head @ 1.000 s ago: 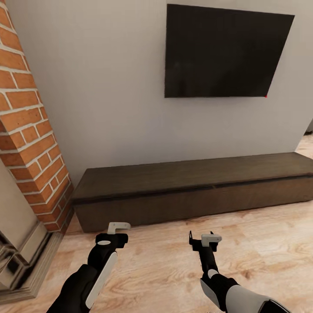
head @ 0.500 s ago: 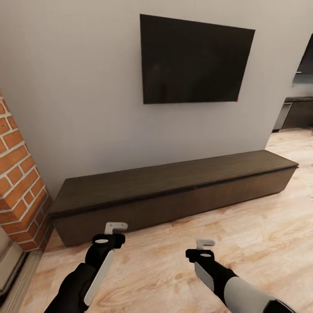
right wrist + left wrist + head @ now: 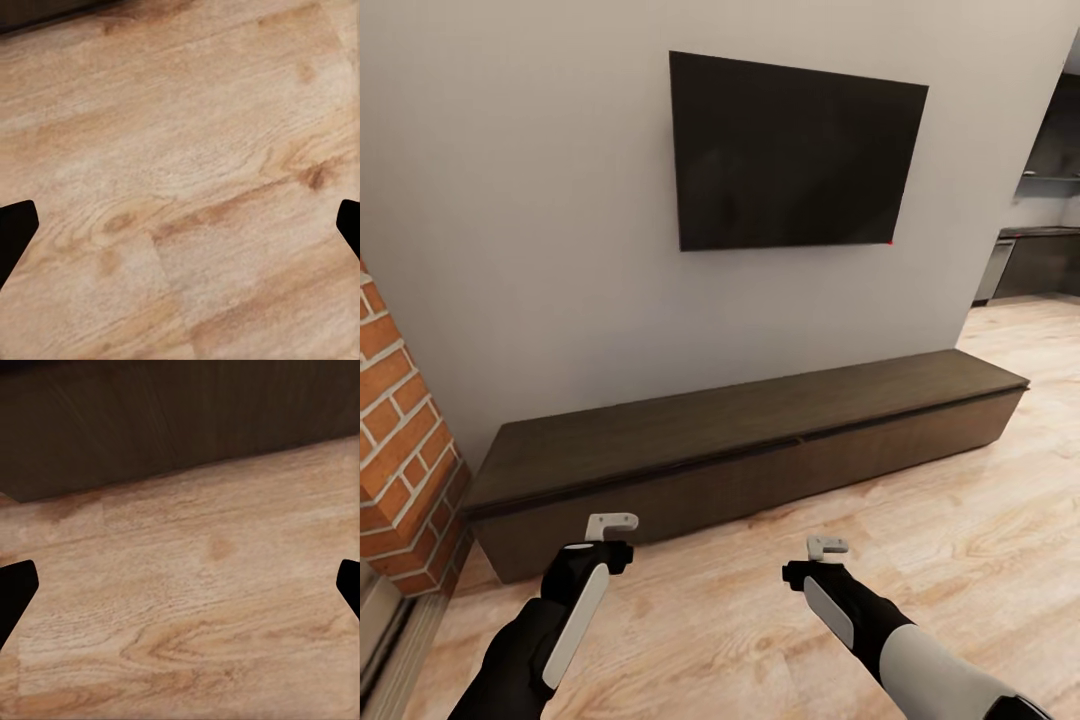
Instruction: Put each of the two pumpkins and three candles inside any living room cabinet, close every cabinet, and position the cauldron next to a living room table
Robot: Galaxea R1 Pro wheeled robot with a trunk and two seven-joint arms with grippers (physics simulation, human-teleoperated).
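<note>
Two arms reach low over the floor point(image 3: 960, 520). At far left stands a brick column point(image 3: 400, 440). Next comes the left gripper point(image 3: 610, 523), its jaws spread wide with nothing between them, just short of the cabinet's front. The cabinet point(image 3: 740, 450) runs along the wall, its fronts shut and its top bare, under a dark screen point(image 3: 790, 150). Further right hangs the right gripper point(image 3: 826, 546), jaws likewise spread and empty, over bare boards, a little farther from the cabinet.
</note>
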